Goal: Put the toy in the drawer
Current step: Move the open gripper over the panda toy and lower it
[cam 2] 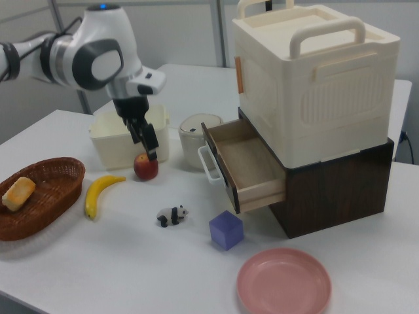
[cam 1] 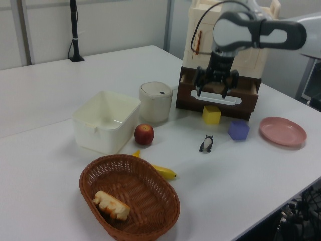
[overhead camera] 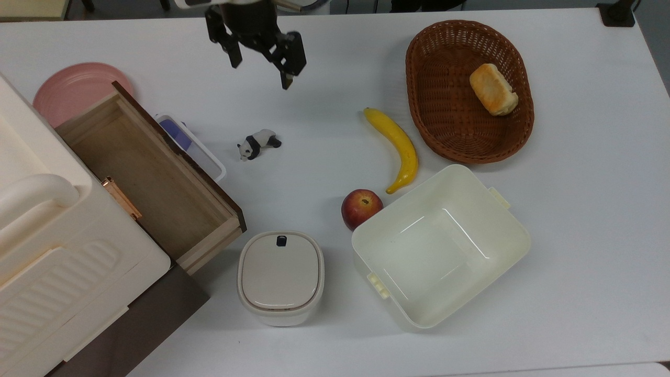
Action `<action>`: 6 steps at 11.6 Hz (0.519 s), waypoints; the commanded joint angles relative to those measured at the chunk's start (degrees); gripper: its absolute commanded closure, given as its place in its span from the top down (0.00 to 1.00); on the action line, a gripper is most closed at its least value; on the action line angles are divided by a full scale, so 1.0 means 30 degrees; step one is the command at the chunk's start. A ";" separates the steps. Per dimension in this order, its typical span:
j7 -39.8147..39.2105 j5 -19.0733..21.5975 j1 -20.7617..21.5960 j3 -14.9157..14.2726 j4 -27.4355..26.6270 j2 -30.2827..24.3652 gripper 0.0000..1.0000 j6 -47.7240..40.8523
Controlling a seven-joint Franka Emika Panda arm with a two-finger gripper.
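The toy (overhead camera: 259, 144), a small black-and-white panda, stands on the white table to the right of the drawer in the top view; it also shows as the toy (cam 1: 206, 144) and the toy (cam 2: 171, 215). The drawer (overhead camera: 146, 178) is pulled out of a dark cabinet, its light wooden inside bare; drawer (cam 2: 245, 163), drawer (cam 1: 248, 100). My gripper (overhead camera: 260, 69) hangs open in the air above the table, beyond the toy toward the top view's upper edge, holding nothing. The gripper (cam 1: 211, 93) and gripper (cam 2: 147, 144) point downward.
A banana (overhead camera: 398, 146), an apple (overhead camera: 361, 208) and a cream tub (overhead camera: 442, 246) lie to the top view's right of the toy. A basket (overhead camera: 469, 89) holds bread. A lidded pot (overhead camera: 281, 277), pink plate (overhead camera: 73, 94), purple block (cam 2: 226, 229) and yellow block (cam 1: 211, 114) surround the drawer.
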 commanded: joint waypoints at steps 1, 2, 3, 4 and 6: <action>0.1650 -0.0357 0.0284 0.0036 -0.3314 -0.0979 1.00 0.2798; 0.1859 -0.0357 0.0285 0.0036 -0.3348 -0.0426 1.00 0.3153; 0.1890 -0.0357 0.0198 0.0036 -0.3290 0.0044 1.00 0.3302; 0.1890 -0.0357 0.0139 0.0036 -0.3260 0.0687 1.00 0.3651; 0.1919 -0.1143 0.0109 0.0007 -0.3086 0.2121 1.00 0.4180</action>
